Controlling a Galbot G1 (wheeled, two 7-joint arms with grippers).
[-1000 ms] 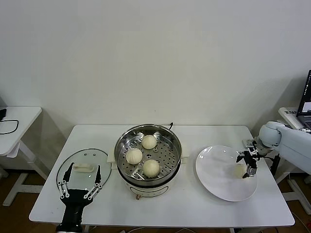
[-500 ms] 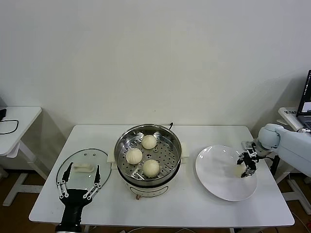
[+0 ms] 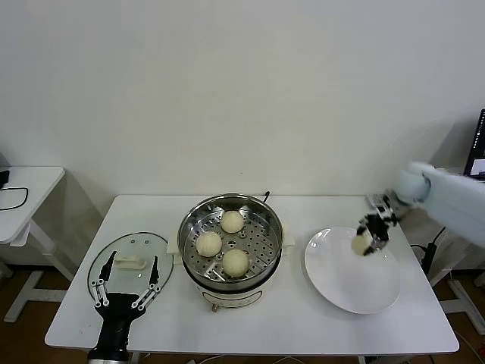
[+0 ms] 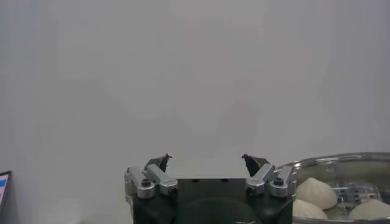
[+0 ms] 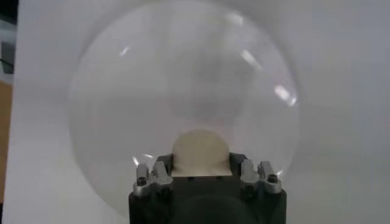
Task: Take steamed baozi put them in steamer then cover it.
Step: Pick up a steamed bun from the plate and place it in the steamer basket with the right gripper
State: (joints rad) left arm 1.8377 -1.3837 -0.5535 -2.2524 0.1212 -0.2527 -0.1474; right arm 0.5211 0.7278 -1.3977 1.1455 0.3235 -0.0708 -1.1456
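Closest to me, my left claw (image 3: 125, 282) is held high at the near left edge of the desk (image 3: 303, 322), fingers spread wide with nothing between them, sitting over the near rim of the cover (image 3: 130, 263). The cover lies flat on the desk, white handle up, just left of the steamer (image 3: 230, 239).

Steamer's in the middle of the desk with three steamed baozi (image 3: 236, 262) sitting on the perforated tray, none touching each other.

Off to the right is the white plate (image 3: 352, 280), bare. My right claw (image 3: 369, 236) is up in the air above its far edge, clamped on the fourth baozi (image 3: 360, 244). Wrist cam confirms it: the bun (image 5: 200, 151) is snug between the fingers (image 5: 159, 170) with the plate (image 5: 183, 85) spread out below, clear of it.

Behind everything, just plain wall (image 3: 242, 91).
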